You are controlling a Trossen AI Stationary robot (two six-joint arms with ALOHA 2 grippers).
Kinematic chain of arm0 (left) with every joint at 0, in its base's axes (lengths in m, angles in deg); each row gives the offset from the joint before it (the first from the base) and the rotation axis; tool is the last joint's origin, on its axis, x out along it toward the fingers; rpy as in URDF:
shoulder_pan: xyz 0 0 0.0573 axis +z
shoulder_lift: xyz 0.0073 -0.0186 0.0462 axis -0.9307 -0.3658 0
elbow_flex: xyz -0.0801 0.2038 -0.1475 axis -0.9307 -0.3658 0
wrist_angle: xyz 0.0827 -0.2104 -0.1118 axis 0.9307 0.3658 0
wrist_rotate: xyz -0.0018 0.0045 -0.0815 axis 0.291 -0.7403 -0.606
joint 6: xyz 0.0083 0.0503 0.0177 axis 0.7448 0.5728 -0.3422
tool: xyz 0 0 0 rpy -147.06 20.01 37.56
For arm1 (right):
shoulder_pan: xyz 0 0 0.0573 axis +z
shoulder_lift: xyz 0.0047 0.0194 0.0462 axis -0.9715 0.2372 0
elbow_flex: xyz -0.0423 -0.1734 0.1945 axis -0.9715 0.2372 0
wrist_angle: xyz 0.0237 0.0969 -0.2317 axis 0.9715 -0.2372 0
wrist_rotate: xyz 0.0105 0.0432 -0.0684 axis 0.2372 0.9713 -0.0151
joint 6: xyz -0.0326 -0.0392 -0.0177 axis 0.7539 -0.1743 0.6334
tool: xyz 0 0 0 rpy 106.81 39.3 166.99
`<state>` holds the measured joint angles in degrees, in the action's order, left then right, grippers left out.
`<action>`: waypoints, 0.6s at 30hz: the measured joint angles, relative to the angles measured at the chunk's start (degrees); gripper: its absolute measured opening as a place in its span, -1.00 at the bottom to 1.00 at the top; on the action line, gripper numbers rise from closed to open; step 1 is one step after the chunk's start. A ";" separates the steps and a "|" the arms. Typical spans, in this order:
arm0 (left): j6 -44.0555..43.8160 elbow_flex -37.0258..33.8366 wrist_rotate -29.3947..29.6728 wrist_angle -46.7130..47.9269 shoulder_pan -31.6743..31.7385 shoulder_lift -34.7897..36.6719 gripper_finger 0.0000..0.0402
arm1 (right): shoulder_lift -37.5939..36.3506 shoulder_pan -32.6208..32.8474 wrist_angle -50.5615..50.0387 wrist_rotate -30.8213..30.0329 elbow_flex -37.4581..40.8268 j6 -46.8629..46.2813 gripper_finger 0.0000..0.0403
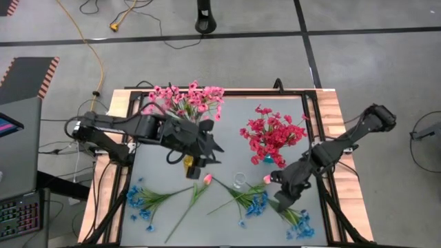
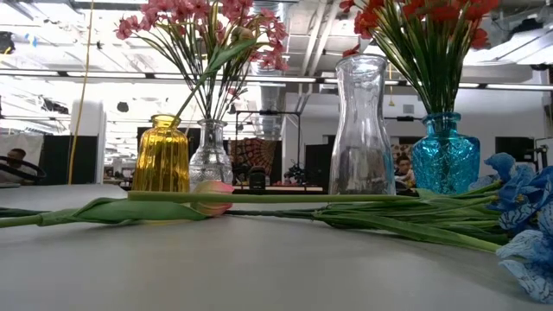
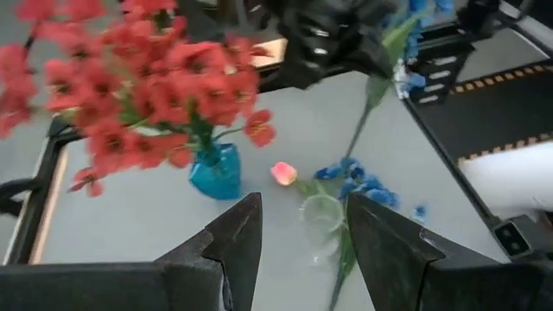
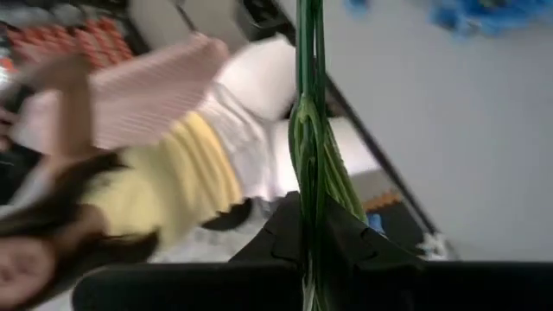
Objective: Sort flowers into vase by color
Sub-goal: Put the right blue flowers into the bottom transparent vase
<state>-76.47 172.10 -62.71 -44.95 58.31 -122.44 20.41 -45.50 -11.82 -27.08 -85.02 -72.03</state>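
Pink flowers (image 1: 186,100) stand in a small clear vase (image 2: 210,155). Red flowers (image 1: 272,132) stand in the blue vase (image 2: 444,154). The yellow vase (image 1: 187,162) holds a green stem with a leaf, and the tall clear vase (image 1: 239,180) holds nothing. A pink tulip (image 1: 207,179) and blue flowers (image 1: 256,205) lie flat on the table. My left gripper (image 3: 302,207) hovers open above the yellow vase, with nothing between its fingers. My right gripper (image 1: 277,184) holds the blue flowers at the near right up off the table, shut on a green flower stem (image 4: 311,104). The stem's blue blossoms are in view. My right gripper pinches the green stem and its leaves (image 4: 314,173) between its two fingers. The stem runs along the fingers and on ahead of them, out of the wrist picture. Which end of the stem it has, I cannot tell.
More blue flowers lie at the near left (image 1: 141,203). A second pink bud (image 1: 267,178) shows beside the right gripper. Black rails (image 1: 310,124) frame the table. A person (image 4: 130,130) shows beyond the table in the right wrist view.
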 joint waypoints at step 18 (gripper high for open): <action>3.57 0.02 2.06 -12.40 -5.94 -7.71 -0.20 | -0.10 -4.39 11.57 -0.57 -0.07 -0.95 -0.78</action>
<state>-72.90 172.12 -60.64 -57.35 52.37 -130.15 20.30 -49.89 -0.25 -27.65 -85.08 -72.98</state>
